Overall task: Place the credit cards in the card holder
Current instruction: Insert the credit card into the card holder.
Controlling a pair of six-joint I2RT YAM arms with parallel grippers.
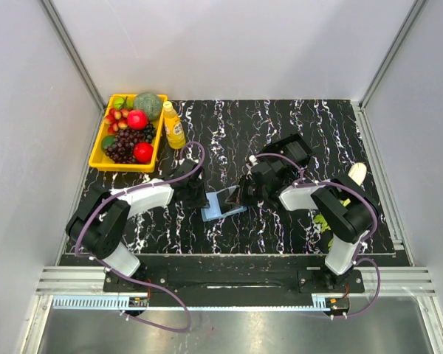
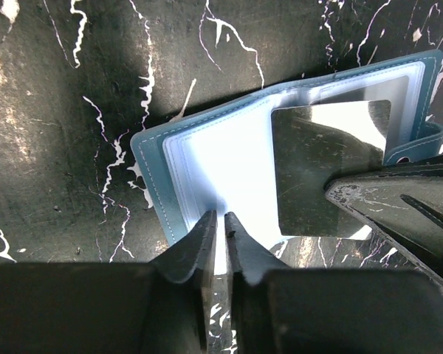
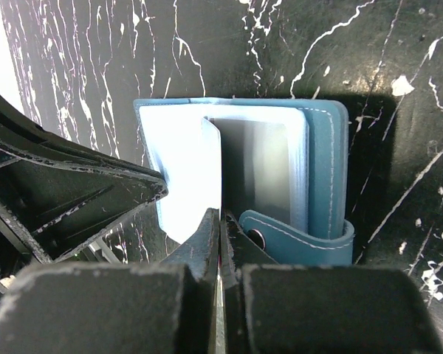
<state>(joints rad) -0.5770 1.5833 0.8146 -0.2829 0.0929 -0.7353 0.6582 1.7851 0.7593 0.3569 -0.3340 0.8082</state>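
Left wrist, left gripper point(image 2: 216, 221) pinching card holder point(image 2: 201, 164) edge

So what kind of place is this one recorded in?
Most likely a lab robot cell, not a home: plain white panel walls on aluminium framing, a marble-print mat, and a yellow tray of fruit as props.

Even overhead light; glare whitens card holder point(image 2: 225, 169) sleeves; foreground blurred.
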